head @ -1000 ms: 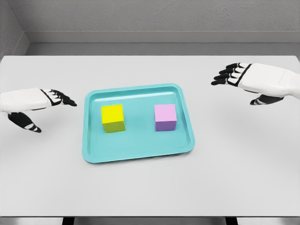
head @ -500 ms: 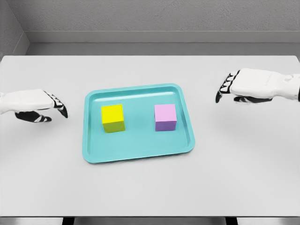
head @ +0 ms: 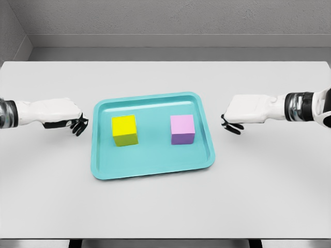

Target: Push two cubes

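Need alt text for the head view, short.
A teal tray on a white table holds a yellow cube on the left and a pink cube on the right, set apart. The left hand and right hand, fingers curled down, flank the tray just outside its short sides, touching neither cube.

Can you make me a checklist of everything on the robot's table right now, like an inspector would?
Surface: white table, with a teal tray in the middle.
Job's things: yellow cube on the tray's left part, pink cube on its right part, apart from each other.
Clutter: nothing seen.
Hands: left hand outside the tray's left rim, fingers curled, holding nothing; right hand outside the right rim, likewise. Neither touches a cube.
Cables: nothing seen.
Surroundings: grey wall behind the table.
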Available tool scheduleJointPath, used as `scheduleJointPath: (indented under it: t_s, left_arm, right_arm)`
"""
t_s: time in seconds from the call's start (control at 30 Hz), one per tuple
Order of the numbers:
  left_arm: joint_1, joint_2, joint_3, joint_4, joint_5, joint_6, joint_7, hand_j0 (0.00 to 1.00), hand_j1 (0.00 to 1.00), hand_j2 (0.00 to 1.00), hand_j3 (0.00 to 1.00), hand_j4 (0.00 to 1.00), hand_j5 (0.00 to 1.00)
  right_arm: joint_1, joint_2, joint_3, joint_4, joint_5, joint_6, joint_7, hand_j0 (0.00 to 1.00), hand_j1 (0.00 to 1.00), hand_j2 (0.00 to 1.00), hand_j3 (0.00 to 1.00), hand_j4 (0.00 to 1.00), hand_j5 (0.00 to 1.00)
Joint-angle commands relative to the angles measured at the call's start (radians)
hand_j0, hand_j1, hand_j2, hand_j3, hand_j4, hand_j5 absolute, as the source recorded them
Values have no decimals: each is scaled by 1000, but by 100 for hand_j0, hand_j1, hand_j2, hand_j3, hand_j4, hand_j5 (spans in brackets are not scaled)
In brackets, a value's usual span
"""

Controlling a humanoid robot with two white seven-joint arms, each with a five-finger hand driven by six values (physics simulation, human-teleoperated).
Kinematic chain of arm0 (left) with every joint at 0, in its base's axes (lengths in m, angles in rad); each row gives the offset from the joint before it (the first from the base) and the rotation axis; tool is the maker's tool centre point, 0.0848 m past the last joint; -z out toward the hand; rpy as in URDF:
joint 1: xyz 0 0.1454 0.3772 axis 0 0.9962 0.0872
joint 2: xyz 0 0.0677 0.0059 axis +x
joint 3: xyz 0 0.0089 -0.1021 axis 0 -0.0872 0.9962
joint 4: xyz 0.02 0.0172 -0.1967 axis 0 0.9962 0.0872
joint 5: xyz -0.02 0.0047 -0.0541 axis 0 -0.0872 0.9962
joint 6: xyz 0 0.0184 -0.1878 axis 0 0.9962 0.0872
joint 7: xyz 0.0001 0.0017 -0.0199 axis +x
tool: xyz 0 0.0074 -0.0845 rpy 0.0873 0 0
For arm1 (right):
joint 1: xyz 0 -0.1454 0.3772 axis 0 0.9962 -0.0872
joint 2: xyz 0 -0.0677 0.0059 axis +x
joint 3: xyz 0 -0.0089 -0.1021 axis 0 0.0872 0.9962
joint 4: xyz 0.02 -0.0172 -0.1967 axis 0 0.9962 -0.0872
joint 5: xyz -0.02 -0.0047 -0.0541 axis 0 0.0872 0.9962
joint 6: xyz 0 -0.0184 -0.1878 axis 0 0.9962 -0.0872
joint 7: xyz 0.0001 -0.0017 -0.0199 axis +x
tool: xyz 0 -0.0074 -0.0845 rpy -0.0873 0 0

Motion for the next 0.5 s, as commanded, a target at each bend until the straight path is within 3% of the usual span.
scheduleJointPath:
  t_s: [0.0, 0.2, 0.47]
  left_arm:
    - [-2, -36, 0, 0, 4, 2, 0, 12, 12, 12, 12, 12, 12]
    - [-20, -166, 0, 58, -85, 2, 0, 11, 11, 11, 11, 11, 11]
    - [-29, -168, 2, 103, -122, 2, 0, 11, 11, 11, 11, 11, 11]
  right_arm:
    - [-3, 23, 20, 16, 2, 2, 0, 0, 0, 0, 0, 0, 0]
    - [-29, 85, 47, 96, 4, 2, 0, 0, 0, 0, 0, 0, 0]
    - [-60, 151, 96, 162, 18, 2, 0, 1, 1, 1, 1, 1, 1]
